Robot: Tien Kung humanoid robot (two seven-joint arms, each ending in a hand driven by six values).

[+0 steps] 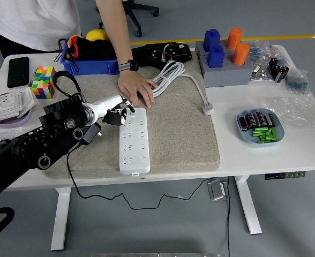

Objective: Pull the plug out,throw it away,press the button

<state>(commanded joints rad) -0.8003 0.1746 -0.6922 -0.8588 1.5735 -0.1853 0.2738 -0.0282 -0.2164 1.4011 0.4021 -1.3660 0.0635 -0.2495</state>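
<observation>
A white power strip (133, 140) lies lengthwise on the beige mat (184, 139). My left hand (120, 111) hovers over the strip's far end, fingers curled, one fingertip touching near the middle of that end. It holds nothing. The black plug adapter (92, 132) lies on the mat left of the strip, partly hidden behind my forearm, its black cord running off the table's front edge. A person's hand (137, 88) rests flat on the mat just beyond the strip, by the coiled white cable (171, 74). My right arm is out of view.
A blue bin (89, 66) and black device (163, 52) stand at the back. A colour cube (44, 81), phone (18, 71) and white sockets (7, 104) sit at left. Grey block with blue and orange cylinders (222, 53) and a blue plate (260, 128) are at right.
</observation>
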